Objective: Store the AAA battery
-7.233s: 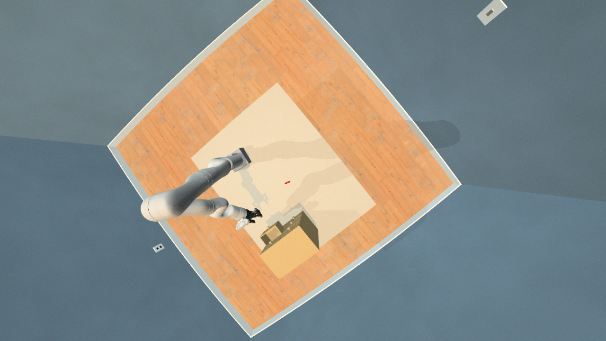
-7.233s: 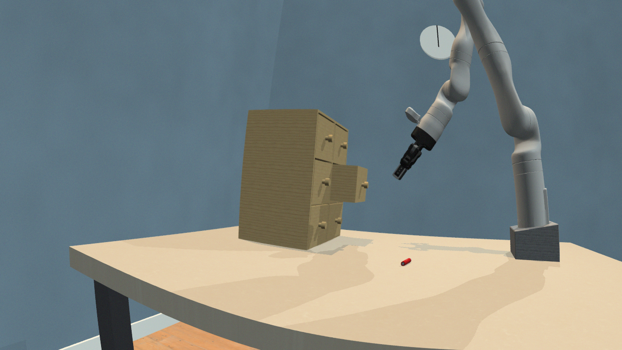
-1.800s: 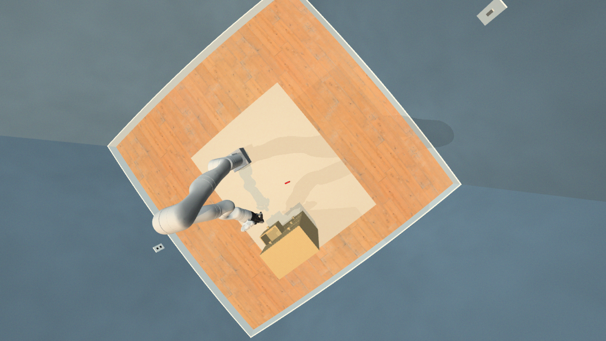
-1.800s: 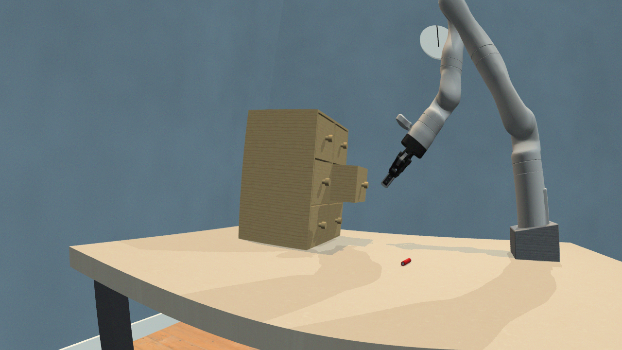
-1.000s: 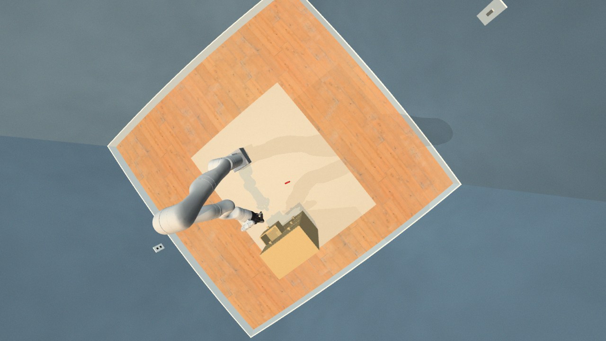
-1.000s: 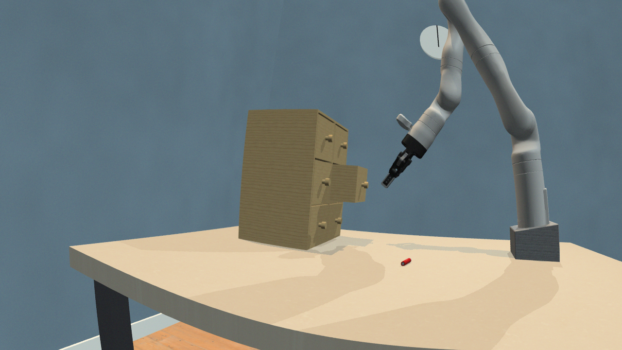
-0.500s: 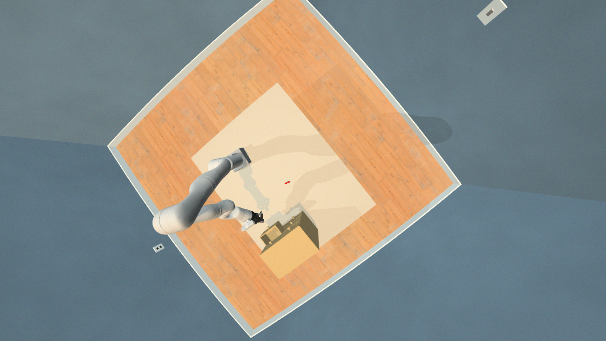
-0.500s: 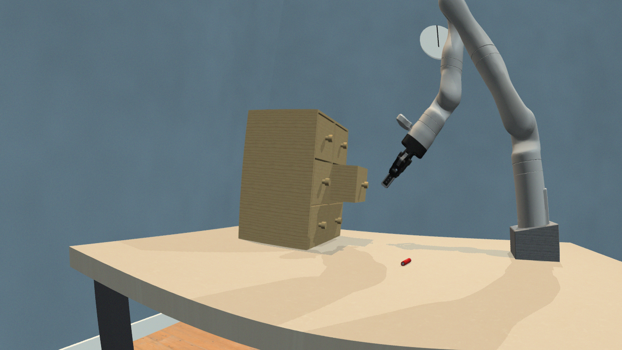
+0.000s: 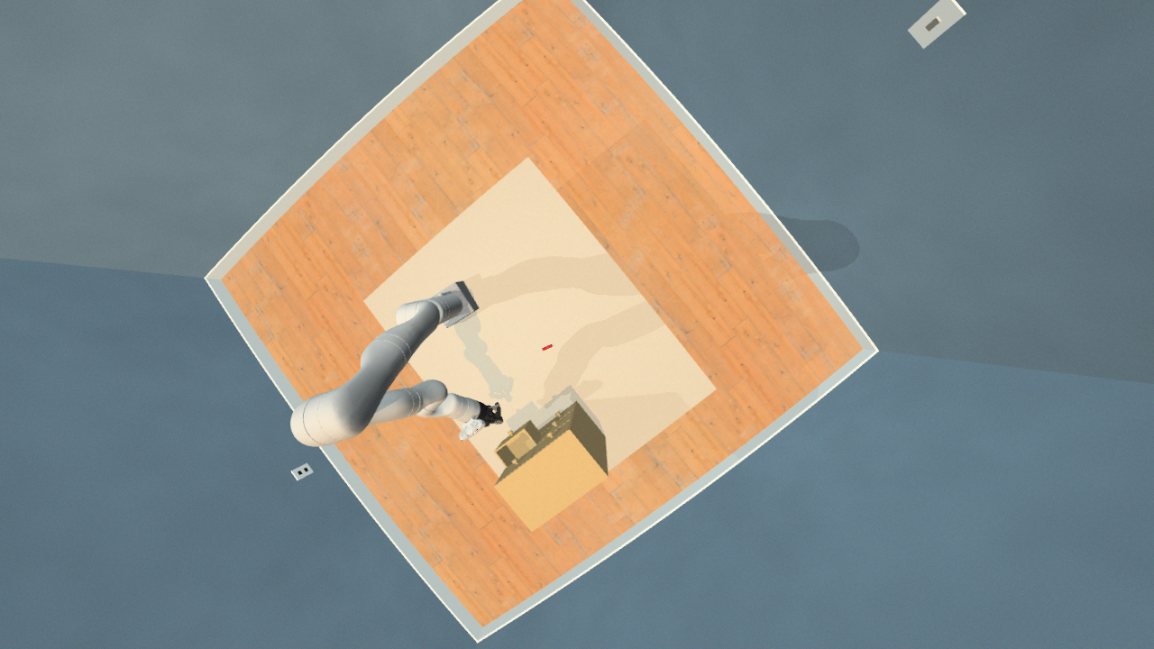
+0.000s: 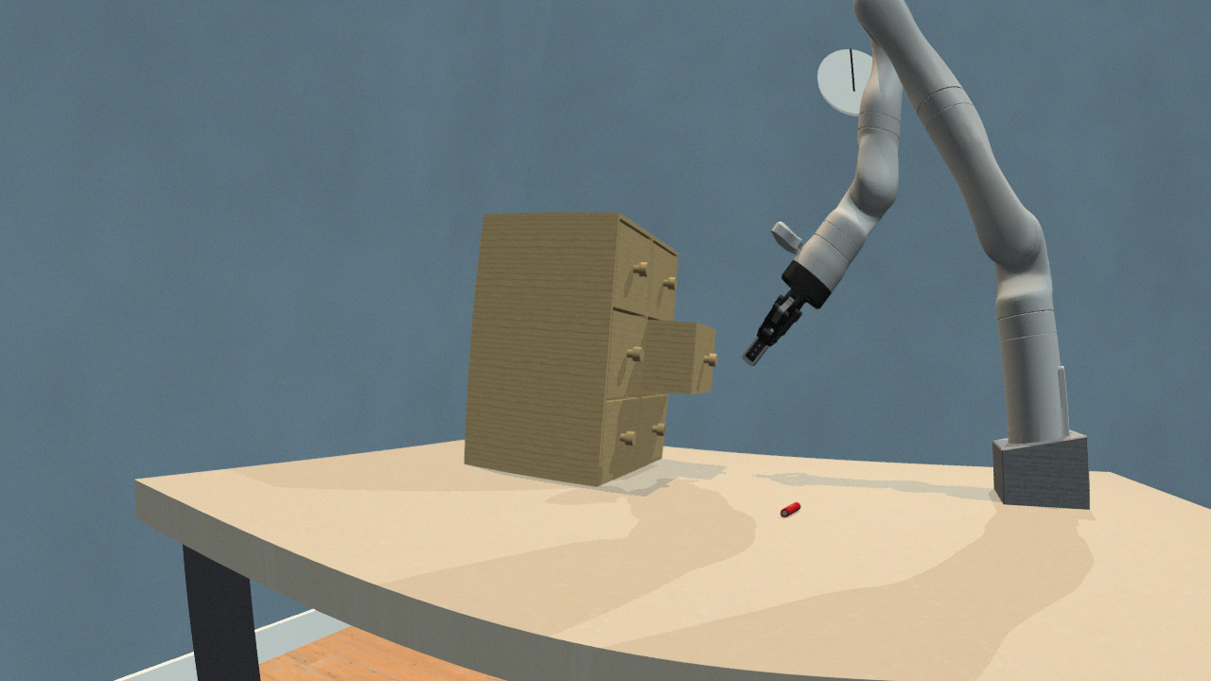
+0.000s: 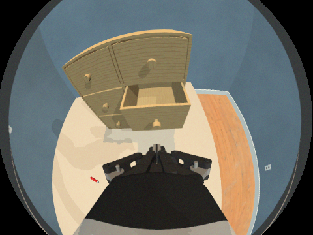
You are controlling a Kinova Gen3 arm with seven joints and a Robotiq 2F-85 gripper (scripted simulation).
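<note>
chest [image 9: 552, 482] [image 10: 541, 347] [image 11: 151, 49], six drawers: the middle drawer [image 9: 518, 443] [image 10: 677, 356] [image 11: 156, 117] of one column standing pulled out, no battery showing inside, the other five sitting in. battery [image 9: 546, 347] [image 10: 791, 510] [image 11: 94, 179], red: lying on the surface [image 9: 516, 233] [image 10: 406, 542] [image 11: 75, 156], well apart from the chest. jaws [image 9: 498, 414] [image 10: 750, 358], clenched on nothing: hanging before the open drawer. step in hand: seemingly closing this wrong drawer; next move likely needing a straight, gentle push on its front, without shifting the chest.

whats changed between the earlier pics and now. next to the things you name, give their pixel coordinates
The gripper [image 9: 499, 414] [image 10: 750, 359] [image 11: 157, 148] has moved down and closer to the open drawer [image 9: 520, 443] [image 10: 670, 357] [image 11: 140, 117]. Its fingers, spread in the earliest top view, are now shut on nothing. Nothing was taken hold of or let go. The chest [image 9: 553, 484] [image 10: 541, 339] [image 11: 173, 72], open drawer and battery [image 9: 546, 347] [image 10: 790, 510] [image 11: 94, 179] stayed put.
</note>
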